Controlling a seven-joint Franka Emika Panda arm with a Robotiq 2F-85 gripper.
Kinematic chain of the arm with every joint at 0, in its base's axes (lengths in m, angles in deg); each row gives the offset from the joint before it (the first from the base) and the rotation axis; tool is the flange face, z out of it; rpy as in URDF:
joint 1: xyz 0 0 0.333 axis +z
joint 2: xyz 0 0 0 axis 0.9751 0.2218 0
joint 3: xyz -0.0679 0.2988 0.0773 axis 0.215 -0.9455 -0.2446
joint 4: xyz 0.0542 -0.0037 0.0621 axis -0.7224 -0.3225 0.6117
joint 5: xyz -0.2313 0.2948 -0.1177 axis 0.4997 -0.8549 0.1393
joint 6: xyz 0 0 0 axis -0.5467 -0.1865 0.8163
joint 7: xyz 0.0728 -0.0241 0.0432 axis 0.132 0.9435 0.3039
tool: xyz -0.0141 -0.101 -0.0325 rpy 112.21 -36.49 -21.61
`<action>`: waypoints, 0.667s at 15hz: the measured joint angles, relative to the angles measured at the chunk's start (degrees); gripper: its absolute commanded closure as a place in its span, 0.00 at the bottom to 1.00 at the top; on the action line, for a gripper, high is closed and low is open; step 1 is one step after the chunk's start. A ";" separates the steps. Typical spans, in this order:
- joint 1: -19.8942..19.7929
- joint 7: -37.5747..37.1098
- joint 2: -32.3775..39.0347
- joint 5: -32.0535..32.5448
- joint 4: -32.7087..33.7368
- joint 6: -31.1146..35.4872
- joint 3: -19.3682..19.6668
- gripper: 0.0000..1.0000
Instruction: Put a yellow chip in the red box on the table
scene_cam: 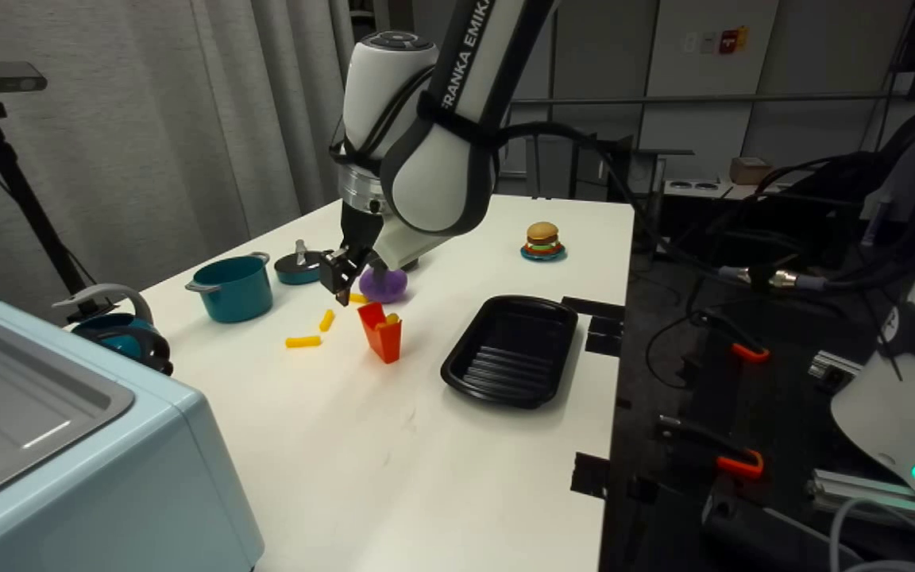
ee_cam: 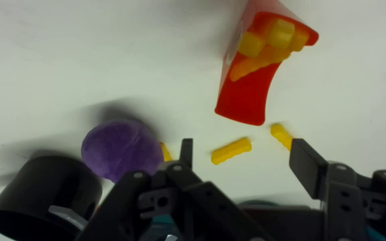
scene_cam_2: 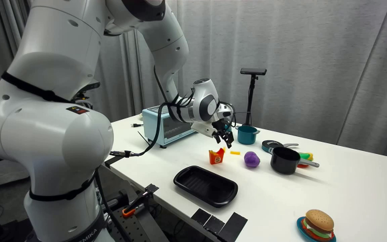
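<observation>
smooth table (scene_cam: 394,492), tapered red box (scene_cam: 379,340), stubby yellow chips (ee_cam: 231,151), fingers (ee_cam: 308,167) apart

chips (ee_cam: 280,33): in box (scene_cam_2: 216,158), on table (scene_cam: 434,492) | box: between pot (scene_cam: 237,292), tray (scene_cam_2: 205,186)

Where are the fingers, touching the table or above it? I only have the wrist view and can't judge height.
Observer: Above it. In both exterior views the fingers hang over the table without touching it.
Operator: Good. What's nearby that my picture cuts off?
Observer: A black tray. It lies on the table near the red box, on the side away from the loose yellow chips.
</observation>
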 measured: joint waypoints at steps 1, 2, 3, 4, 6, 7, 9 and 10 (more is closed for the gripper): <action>0.00 0.00 0.00 0.00 0.00 0.00 0.00 0.00; 0.00 0.00 -0.01 0.00 0.00 0.00 0.00 0.00; 0.00 0.00 -0.03 0.00 0.00 0.00 0.00 0.00; 0.00 0.00 -0.09 0.00 0.00 0.00 0.01 0.00; 0.00 0.00 -0.32 0.00 0.00 0.00 0.04 0.00; 0.00 0.00 -0.45 0.00 0.00 0.00 0.08 0.00; 0.01 0.00 -0.83 0.00 -0.02 0.00 0.27 0.00; 0.01 0.00 -1.08 0.00 -0.08 0.00 0.39 0.00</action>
